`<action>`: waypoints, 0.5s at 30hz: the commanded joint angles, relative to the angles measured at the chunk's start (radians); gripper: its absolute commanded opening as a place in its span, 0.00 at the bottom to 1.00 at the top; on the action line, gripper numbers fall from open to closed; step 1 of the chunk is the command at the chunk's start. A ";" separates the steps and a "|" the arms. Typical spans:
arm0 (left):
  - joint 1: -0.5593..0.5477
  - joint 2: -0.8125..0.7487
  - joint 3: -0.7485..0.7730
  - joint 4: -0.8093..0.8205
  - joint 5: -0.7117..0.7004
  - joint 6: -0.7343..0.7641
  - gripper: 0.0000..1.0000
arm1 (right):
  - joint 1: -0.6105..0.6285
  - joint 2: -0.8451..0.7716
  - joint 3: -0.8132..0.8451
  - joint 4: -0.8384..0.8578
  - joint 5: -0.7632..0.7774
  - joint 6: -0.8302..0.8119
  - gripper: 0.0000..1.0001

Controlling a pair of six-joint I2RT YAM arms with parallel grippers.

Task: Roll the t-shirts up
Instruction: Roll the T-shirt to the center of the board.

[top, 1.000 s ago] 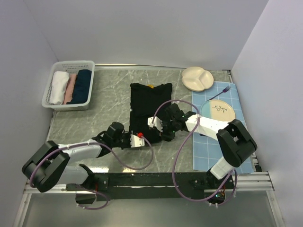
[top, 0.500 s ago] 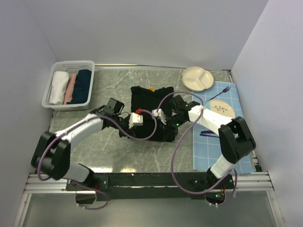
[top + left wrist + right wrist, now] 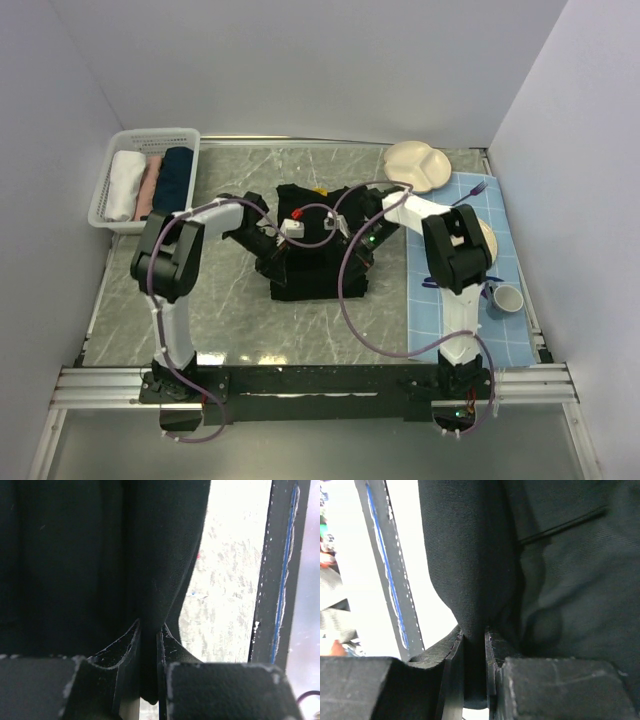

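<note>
The black t-shirt [image 3: 318, 275] lies at the middle of the table, its yellow tag [image 3: 320, 187] at the far edge. My left gripper [image 3: 276, 246] is shut on a fold of its left side; in the left wrist view the cloth [image 3: 100, 555] hangs pinched between my jaws [image 3: 149, 630]. My right gripper [image 3: 354, 244] is shut on a fold of its right side; the right wrist view shows the cloth [image 3: 545, 555] clamped in my jaws [image 3: 474, 636]. The chest print is hidden. Rolled white [image 3: 125, 183], pink [image 3: 149, 186] and navy [image 3: 174, 181] t-shirts lie in the basket.
The white basket [image 3: 100, 214] stands at the far left. A cream divided plate [image 3: 420, 165] is at the far right. The light-blue gridded mat [image 3: 455, 325] holds a fork [image 3: 465, 192], a plate [image 3: 487, 238] partly behind my right arm, and a cup [image 3: 507, 298].
Both grippers have tilted and shifted only slightly with black cloth pinched in them, drawing it over the shirt. The cup has come into view.
</note>
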 commanded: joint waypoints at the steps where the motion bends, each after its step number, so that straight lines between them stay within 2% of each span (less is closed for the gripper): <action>1: 0.024 0.048 0.047 -0.055 -0.011 -0.016 0.10 | -0.022 0.090 0.114 -0.123 0.001 0.000 0.12; 6: 0.036 0.119 0.101 0.022 -0.092 -0.122 0.10 | -0.023 0.158 0.157 -0.137 0.047 0.020 0.12; 13: 0.041 0.220 0.228 -0.035 -0.123 -0.127 0.10 | -0.091 0.161 0.144 -0.104 0.044 0.054 0.18; 15: 0.036 0.234 0.243 -0.045 -0.126 -0.119 0.09 | -0.120 0.115 0.118 -0.059 0.009 0.071 0.30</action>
